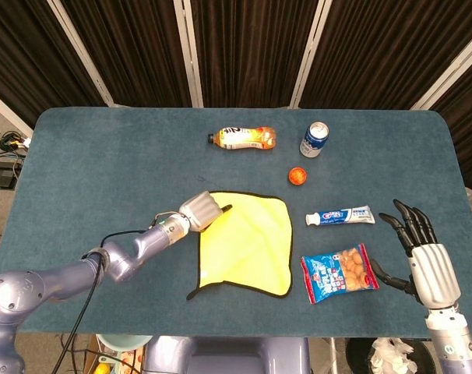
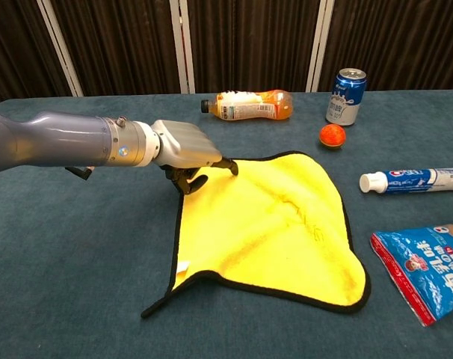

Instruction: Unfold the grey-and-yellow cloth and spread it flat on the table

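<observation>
Yellow fleecy cloth [image 2: 267,224], black-edged, mid-table, near corner curled. Left hand [image 2: 188,149] at its far-left corner; grasp unclear. Right hand [image 1: 423,257] spread, empty. Snack bag [image 1: 339,273], toothpaste tube [image 1: 339,216] alongside.

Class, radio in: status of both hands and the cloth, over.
Left hand at cloth's far-left corner, grip unclear. Right hand open, idle. Cloth mostly flat, near corner curled. Snack bag beside it.

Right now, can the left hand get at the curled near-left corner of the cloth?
Probably yes. The left hand is at the far-left corner of the cloth, and only bare table lies beside the left edge towards the curled corner.
</observation>
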